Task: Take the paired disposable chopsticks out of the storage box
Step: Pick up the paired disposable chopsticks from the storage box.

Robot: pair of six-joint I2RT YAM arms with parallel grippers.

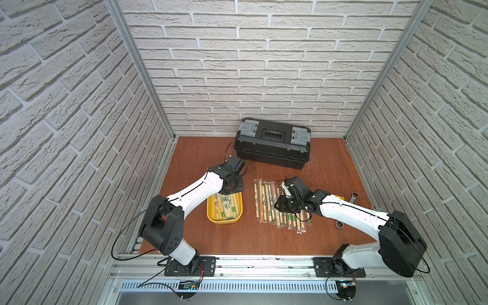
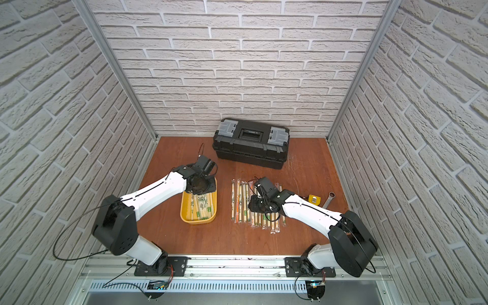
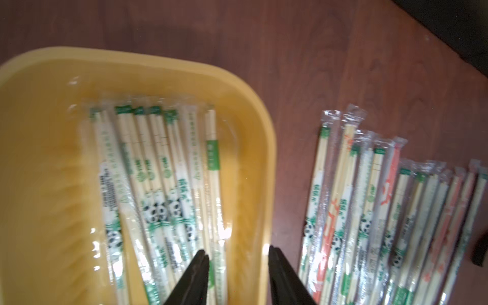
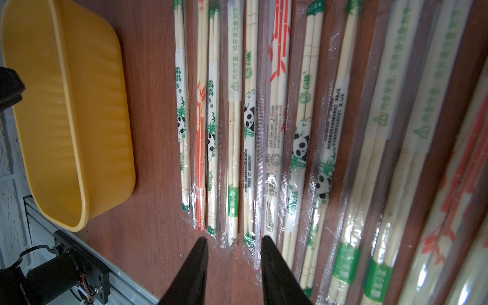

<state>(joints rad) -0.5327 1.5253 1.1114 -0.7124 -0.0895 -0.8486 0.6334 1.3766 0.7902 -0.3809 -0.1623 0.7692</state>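
Note:
The storage box (image 1: 211,211) is a shallow yellow tray on the wooden table, left of centre in both top views. Several paired disposable chopsticks (image 1: 227,208) in printed clear sleeves lie lengthwise inside it (image 3: 158,171). Many more pairs (image 1: 264,200) lie side by side on the table to its right (image 4: 250,118). My left gripper (image 3: 237,253) hovers open and empty over the tray's far end, straddling its right-hand rim (image 3: 266,158). My right gripper (image 4: 234,239) is open and empty above the row on the table (image 2: 240,200).
A large black toolbox (image 1: 272,144) with grey latches stands at the back against the wall. A metal wrench (image 1: 352,198) and a yellow tape measure (image 2: 314,199) lie at the right, behind my right arm. Brick walls close in three sides.

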